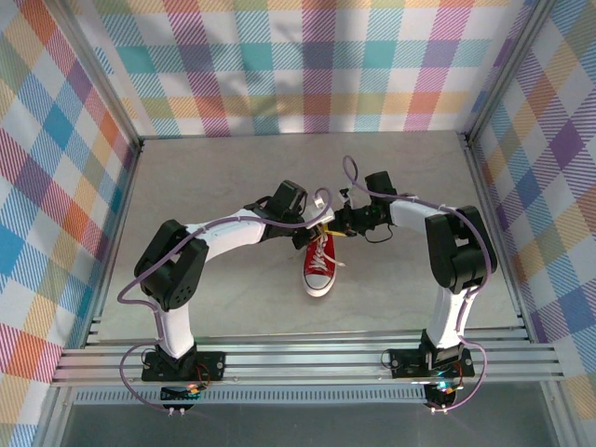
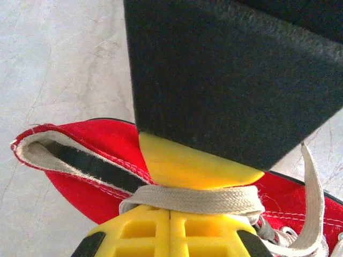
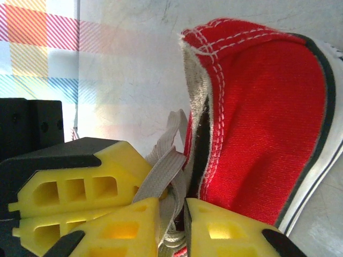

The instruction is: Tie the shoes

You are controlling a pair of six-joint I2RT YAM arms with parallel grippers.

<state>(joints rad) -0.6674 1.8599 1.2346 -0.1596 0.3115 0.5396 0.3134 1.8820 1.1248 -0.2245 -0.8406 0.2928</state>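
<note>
Where: shoe (image 1: 318,265) lies on the desk (image 1: 233,307) between the arms, toe toward the bases, with both hands at its open collar end.
Left hand (image 2: 170,214): fingers together, with a flat band of lace (image 2: 193,197) lying across their tips. Whether it is pinched, I cannot tell.
Right hand (image 3: 172,209): nearly closed, with lace strands loose between the fingers just beside the collar.
Handling: probably light. The canvas looks soft and likely to fold. The lace is limp, flat and woven. A hard pull may drag the shoe.
Hold: best on the lace, not the canvas.
Top view: shows the layout and the shoe's heading, but the lace contact is too small to read.
Wrist views: show the lace at the fingers, the collar stitching and the worn lining.
</note>
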